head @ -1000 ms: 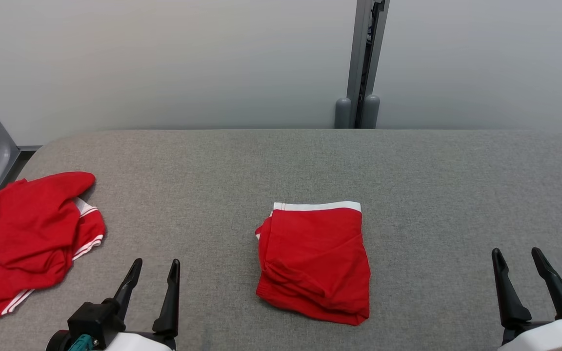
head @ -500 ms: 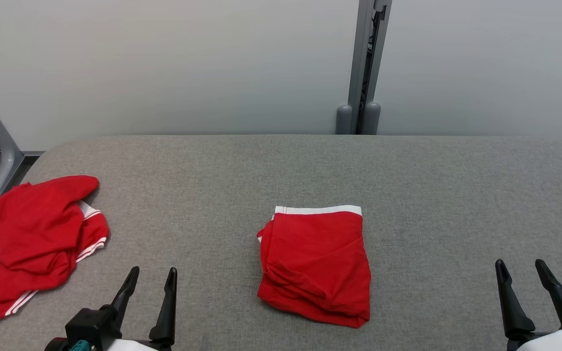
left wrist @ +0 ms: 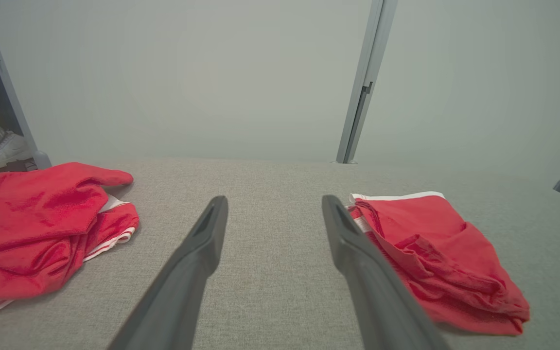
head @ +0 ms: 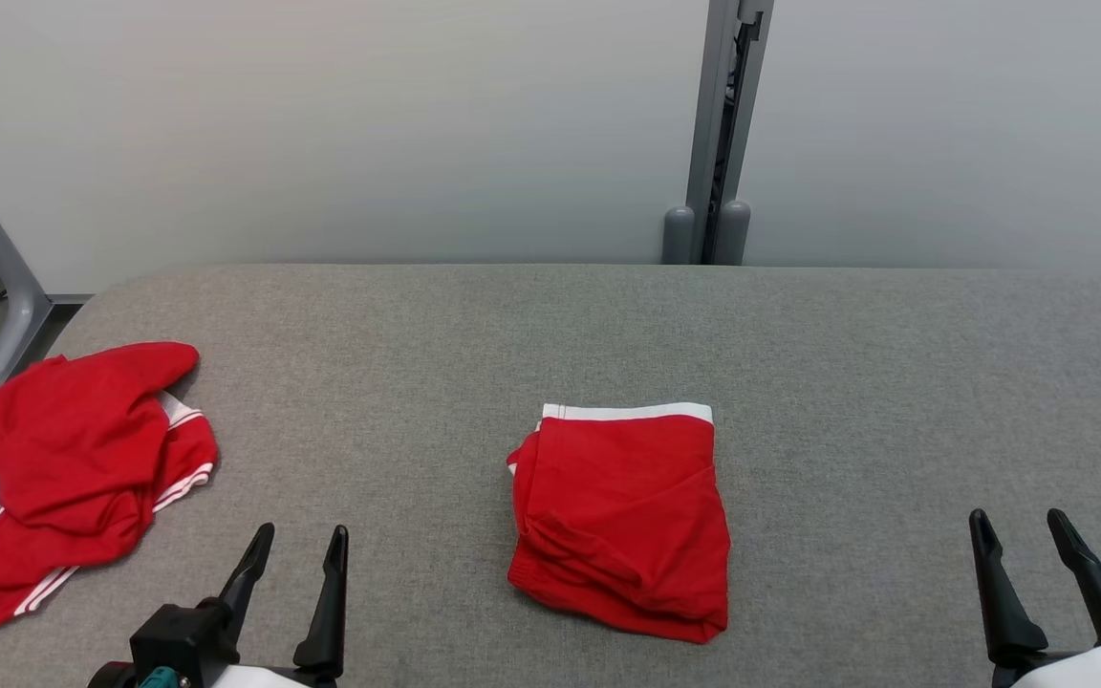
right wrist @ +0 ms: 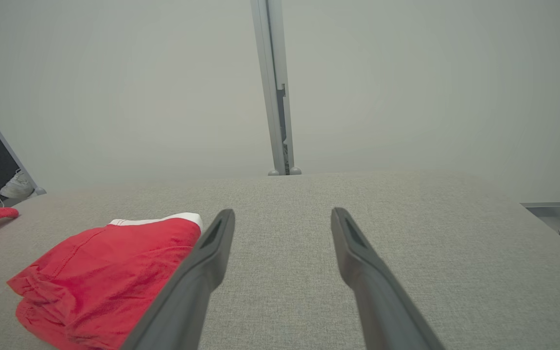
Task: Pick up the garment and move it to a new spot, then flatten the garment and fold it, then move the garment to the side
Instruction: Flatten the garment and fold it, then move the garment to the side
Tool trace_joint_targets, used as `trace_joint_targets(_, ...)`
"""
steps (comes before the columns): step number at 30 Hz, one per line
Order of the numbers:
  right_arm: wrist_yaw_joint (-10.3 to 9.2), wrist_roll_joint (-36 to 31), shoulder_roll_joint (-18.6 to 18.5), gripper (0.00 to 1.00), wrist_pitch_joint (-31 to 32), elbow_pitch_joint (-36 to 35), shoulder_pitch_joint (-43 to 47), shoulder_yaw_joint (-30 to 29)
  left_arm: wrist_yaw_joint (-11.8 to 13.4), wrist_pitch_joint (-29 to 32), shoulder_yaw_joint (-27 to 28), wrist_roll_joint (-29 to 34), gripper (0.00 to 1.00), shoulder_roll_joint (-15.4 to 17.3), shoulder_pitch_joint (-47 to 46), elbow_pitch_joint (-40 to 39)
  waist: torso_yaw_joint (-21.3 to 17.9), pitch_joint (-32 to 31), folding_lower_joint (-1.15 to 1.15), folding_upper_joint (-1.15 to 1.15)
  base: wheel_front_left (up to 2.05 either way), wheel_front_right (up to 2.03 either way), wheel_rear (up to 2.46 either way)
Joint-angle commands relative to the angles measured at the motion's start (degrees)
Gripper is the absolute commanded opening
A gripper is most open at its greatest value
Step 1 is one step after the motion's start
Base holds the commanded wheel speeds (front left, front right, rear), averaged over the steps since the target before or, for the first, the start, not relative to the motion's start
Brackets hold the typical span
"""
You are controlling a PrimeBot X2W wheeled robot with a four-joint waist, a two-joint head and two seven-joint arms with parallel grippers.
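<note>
The garment (head: 619,521), folded and red, is lying on the grey counter (head: 847,363) straight out from the grey post (head: 724,134). Its white waistband is facing the post and its slightly longer axis is running away from it. Both end effectors are hovering farther from the post than the garment, jaws spread, gripping nothing. The left end effector (head: 303,530) is sitting nearer the garment and the right end effector (head: 1016,516) well apart, but the sideways move is probably falling to the right arm.
</note>
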Motion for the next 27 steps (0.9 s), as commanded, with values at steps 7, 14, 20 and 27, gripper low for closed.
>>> trace_joint_targets(7, -0.01, 0.3, -0.1, 1.00, 0.1, 0.2, 0.0, -0.2, 0.0, -0.7, 0.0, -0.2, 1.00, 0.7, -1.5, 0.0, 0.1, 0.2, 0.00, 0.00, 0.00, 0.00, 0.00)
trace_joint_targets(14, -0.01, -0.1, -0.1, 1.00, 0.2, 0.1, -0.7, -0.4, -0.1, -0.9, -0.5, 0.2, 1.00, 0.7, -3.4, -1.2, 2.1, 1.3, 0.00, 0.00, 0.00, 0.00, 0.00)
trace_joint_targets(20, -0.01, -0.5, -0.2, 1.00, 0.6, 0.5, -1.9, 0.3, 0.0, -1.3, -0.8, 0.4, 1.00, 0.3, -6.0, -2.7, 6.7, 3.8, 0.00, 0.00, 0.00, 0.00, 0.00)
trace_joint_targets(27, -0.01, -0.5, -1.0, 1.00, 1.8, 3.1, -4.6, 1.7, -0.6, -2.8, -1.7, 0.0, 1.00, -1.4, -10.1, -3.1, 13.5, 9.4, 0.00, 0.00, 0.00, 0.00, 0.00)
